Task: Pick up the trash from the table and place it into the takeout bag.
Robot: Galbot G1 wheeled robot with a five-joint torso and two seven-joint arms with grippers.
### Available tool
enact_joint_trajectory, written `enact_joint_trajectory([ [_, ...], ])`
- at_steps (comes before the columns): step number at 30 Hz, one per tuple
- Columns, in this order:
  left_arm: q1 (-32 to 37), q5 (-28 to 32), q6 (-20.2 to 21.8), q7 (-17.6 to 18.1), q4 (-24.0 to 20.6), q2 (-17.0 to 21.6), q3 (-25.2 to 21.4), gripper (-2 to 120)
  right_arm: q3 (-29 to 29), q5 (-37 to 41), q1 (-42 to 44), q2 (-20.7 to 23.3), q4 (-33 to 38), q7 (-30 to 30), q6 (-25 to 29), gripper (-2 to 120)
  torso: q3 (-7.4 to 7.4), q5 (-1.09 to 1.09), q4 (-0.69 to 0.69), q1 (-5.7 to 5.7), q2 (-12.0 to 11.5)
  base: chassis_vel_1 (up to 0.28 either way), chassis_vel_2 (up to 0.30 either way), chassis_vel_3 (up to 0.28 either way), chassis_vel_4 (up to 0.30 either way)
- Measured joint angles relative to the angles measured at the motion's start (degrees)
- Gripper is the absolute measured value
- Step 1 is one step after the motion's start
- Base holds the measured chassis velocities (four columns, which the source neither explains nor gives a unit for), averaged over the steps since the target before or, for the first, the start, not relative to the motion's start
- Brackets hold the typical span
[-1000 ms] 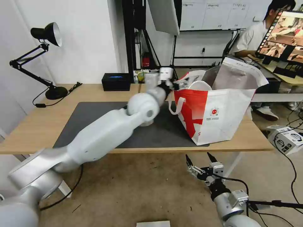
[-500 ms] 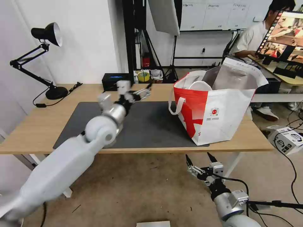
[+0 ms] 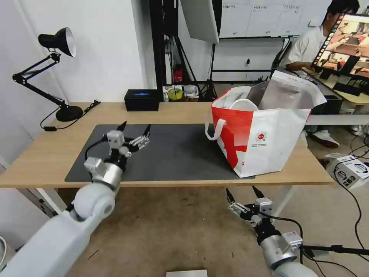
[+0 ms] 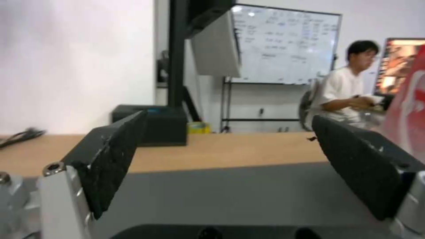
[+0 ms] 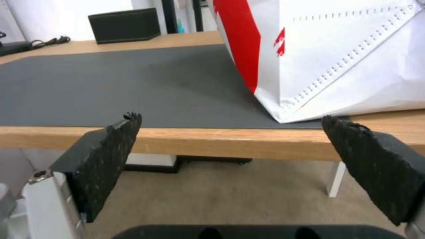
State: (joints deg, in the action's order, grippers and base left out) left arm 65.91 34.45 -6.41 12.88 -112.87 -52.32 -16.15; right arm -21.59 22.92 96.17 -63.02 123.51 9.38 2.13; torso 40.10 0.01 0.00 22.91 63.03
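**Empty-handed over the mat, bag standing full**

Head view: the left gripper (image 3: 134,130) hangs above the near-left part of the dark grey rectangular mat (image 3: 180,154) on the long light-wood table (image 3: 46,154), its fingers spread wide and holding nothing. Well off to its right stands the large boxy red-and-white insulated takeout bag (image 3: 261,134), its mouth open on the silver foil lining, with the rim of a white round bowl (image 3: 243,104) showing inside. Beyond the gripper, at the table's far edge, sits a black rectangular box (image 3: 141,100); farther to its left, a black desk lamp (image 3: 57,42). The right gripper (image 3: 242,192) waits below the table's front edge, fingers splayed.

Left wrist view: the two black pads (image 4: 113,156) stand wide apart over the mat, the box straight ahead between them.

Right wrist view: the wide-set pads (image 5: 108,156) frame the table's front edge, with the bag's lower corner ahead.
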Motion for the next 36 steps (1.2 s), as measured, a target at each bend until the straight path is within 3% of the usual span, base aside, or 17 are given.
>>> enact_joint_trajectory([
  [9, 14.2, -5.9, -4.9, -2.8, 0.0, -4.3, -9.7, 100, 0.0, 0.0, 0.0, 0.0, 0.0, 0.0, 0.0, 100, 0.0, -0.01, 0.0, 0.0, 0.0, 0.0, 0.0, 0.0, 0.0],
  [17, 23.1, -8.3, -9.6, -5.3, 0.5, -7.3, -14.8, 100, 0.0, 0.0, 0.0, 0.0, 0.0, 0.0, 0.0, 100, 0.0, -0.01, 0.0, 0.0, 0.0, 0.0, 0.0, 0.0, 0.0],
  [24, 27.8, -9.8, -12.0, -6.5, 1.5, -9.8, -15.7, 100, 0.0, 0.0, 0.0, 0.0, 0.0, 0.0, 0.0, 100, 0.0, -0.01, 0.0, 0.0, 0.0, 0.0, 0.0, 0.0, 0.0],
  [36, 29.0, -9.6, -11.8, -6.6, 3.4, -10.2, -16.4, 100, 0.0, 0.0, 0.0, 0.0, 0.0, 0.0, 0.0, 100, 0.0, -0.01, 0.0, 0.01, 0.0, 0.0, 0.0, 0.0, 0.0],
])
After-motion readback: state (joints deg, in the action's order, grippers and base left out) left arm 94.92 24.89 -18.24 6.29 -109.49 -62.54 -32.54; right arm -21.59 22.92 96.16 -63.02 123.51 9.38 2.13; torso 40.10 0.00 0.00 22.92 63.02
